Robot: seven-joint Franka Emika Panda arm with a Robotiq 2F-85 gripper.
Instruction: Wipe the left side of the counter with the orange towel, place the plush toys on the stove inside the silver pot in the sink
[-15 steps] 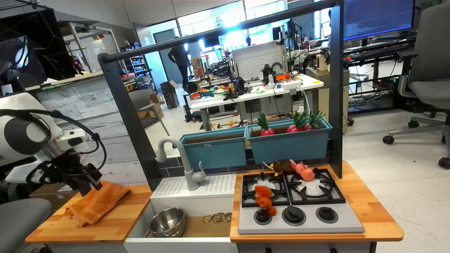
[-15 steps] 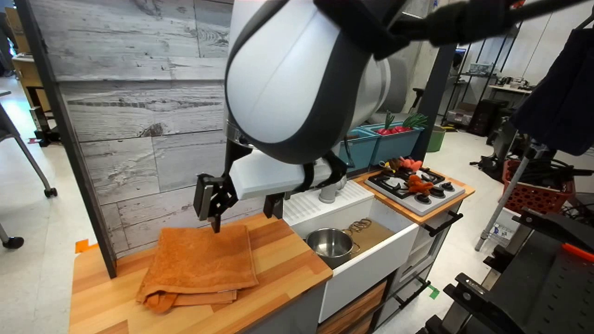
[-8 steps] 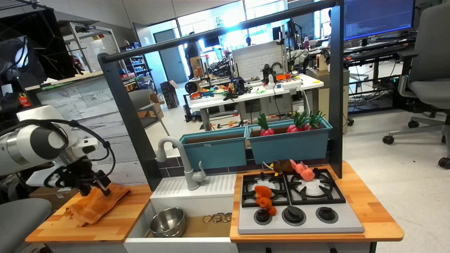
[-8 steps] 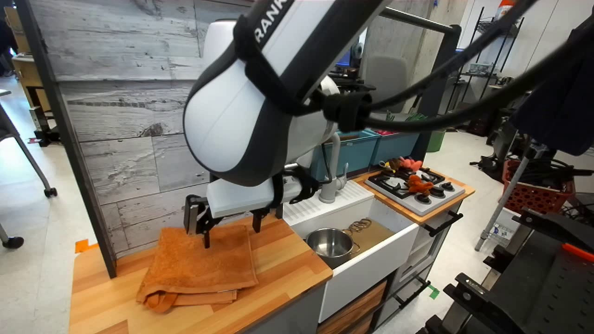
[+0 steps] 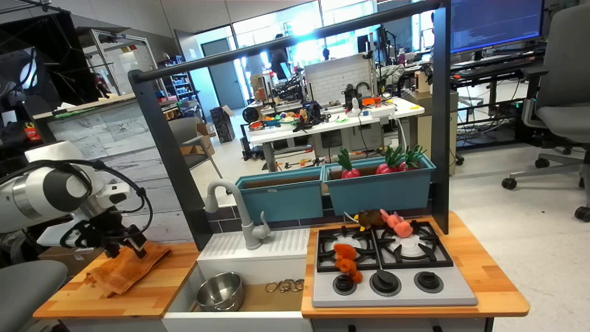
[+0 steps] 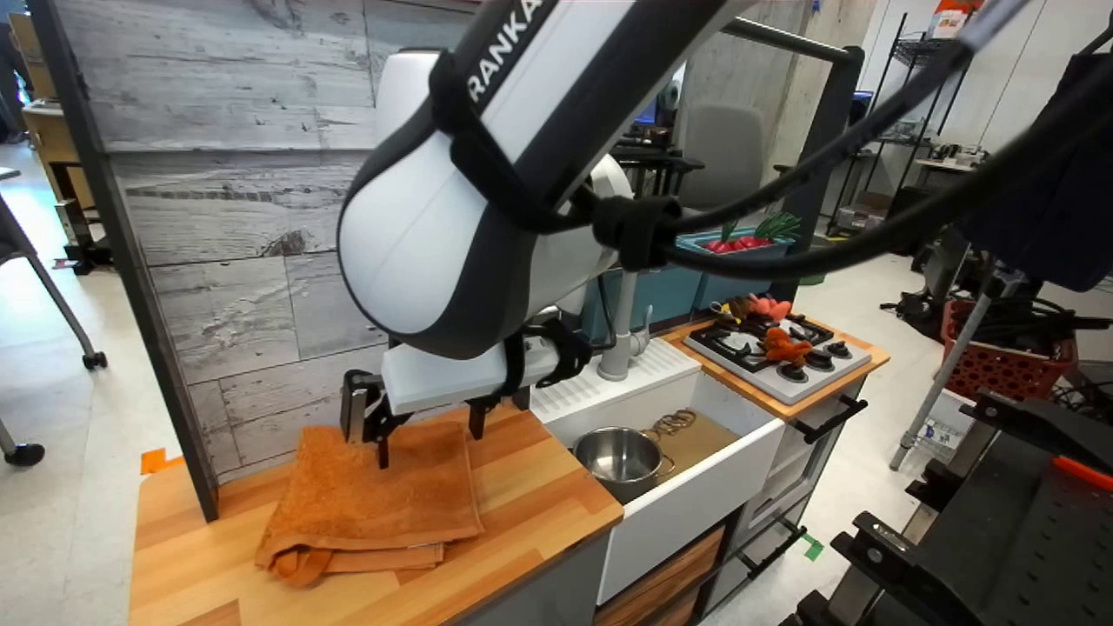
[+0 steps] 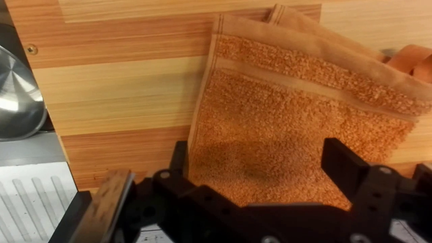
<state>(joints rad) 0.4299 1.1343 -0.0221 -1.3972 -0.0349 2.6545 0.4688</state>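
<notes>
The orange towel (image 5: 133,272) lies folded on the left wooden counter (image 6: 530,513); it also shows in the wrist view (image 7: 287,108). My gripper (image 7: 256,144) is open and empty above the towel, with fingers wide apart; it also shows in both exterior views (image 5: 126,251) (image 6: 429,448). The left finger in the wrist view is just beside the towel's edge. The silver pot (image 5: 222,295) stands in the white sink (image 5: 235,315). An orange plush toy (image 5: 346,262), a pink one (image 5: 400,227) and a brown one (image 5: 370,218) are on the stove (image 5: 405,299).
A grey faucet (image 5: 239,207) rises behind the sink. Metal rings (image 5: 286,286) lie in the sink. Blue planters (image 5: 378,191) stand behind, one with red radishes. A dark frame post (image 5: 170,161) and a grey wood-pattern wall (image 6: 261,200) stand by the left counter.
The arm has moved down and over the towel, mostly in the first half second, and only slightly since. The gripper has stayed open. The towel, pot and toys have not moved.
</notes>
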